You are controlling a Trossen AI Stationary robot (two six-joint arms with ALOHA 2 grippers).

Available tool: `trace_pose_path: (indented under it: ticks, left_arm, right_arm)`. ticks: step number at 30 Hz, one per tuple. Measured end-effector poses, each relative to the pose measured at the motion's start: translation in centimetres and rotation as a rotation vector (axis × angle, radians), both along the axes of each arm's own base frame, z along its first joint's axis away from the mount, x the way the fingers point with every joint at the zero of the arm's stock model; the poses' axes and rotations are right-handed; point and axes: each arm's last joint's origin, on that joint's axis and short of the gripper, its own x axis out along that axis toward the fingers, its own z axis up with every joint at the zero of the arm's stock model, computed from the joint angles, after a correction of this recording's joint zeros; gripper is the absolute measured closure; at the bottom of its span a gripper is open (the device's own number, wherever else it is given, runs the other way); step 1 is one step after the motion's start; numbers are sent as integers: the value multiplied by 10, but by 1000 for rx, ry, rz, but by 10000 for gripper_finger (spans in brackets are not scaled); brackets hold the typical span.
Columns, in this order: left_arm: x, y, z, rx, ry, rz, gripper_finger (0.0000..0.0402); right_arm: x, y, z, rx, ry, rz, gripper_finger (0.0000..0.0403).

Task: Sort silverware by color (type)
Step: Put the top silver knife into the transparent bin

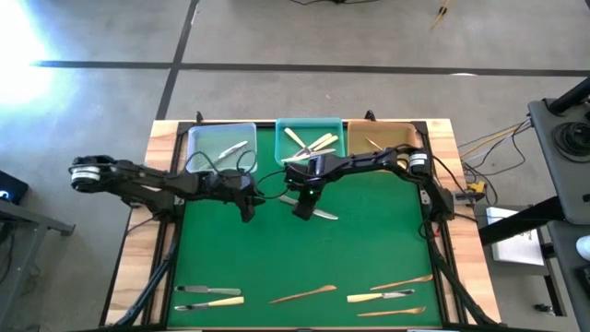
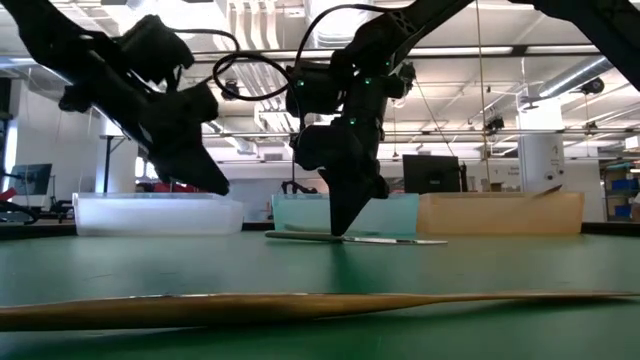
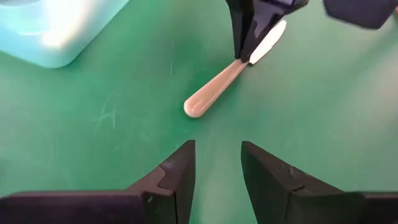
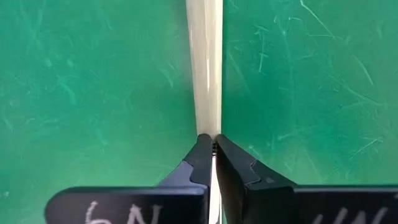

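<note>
Three square trays in a row along the far edge of a green mat [image 1: 369,249]: clear tray [image 1: 221,145] on the left with one pale utensil inside, teal tray [image 1: 310,138] in the middle with about four cream pieces, tan tray [image 1: 380,138] on the right with at least one slim wooden piece, exact count unclear. Near the front edge, about six loose utensils: a silver one [image 1: 195,290] and a cream one [image 1: 210,301] at front left, a long wooden one [image 1: 302,295] at front centre, and three more in a cluster at front right [image 1: 392,295], mixed wood, cream and silver. One more piece, a knife [image 1: 319,212] with a silver handle and silver blade, flat on the mat at centre, in front of the teal tray. Right gripper [image 1: 302,210] reaching in from the right side, arm stretched across in front of the trays, tip pointed straight down, fingers pinched narrowly on the knife where handle meets blade, knife not lifted. Left gripper [image 1: 247,210] just beside it to the left, angled down above the mat, fingers [image 3: 180,171] spread apart and holding nothing, aimed toward the knife's handle end. Cables looping over both wrists. Wooden table border [image 1: 157,203] around the mat.
</note>
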Motion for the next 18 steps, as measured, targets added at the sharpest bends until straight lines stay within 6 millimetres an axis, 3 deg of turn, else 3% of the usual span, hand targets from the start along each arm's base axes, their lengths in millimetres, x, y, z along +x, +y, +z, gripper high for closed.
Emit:
trace_pose_path:
  ticks: [7, 18]
  left_arm:
    - [25, 3, -20, 63, 99, -63, 290]
    - [69, 9, -33, 160, 180, -164, 296]
  right_arm:
    - [0, 0, 0, 0, 0, -1, 396]
    - [0, 0, 0, 7, 6, -17, 395]
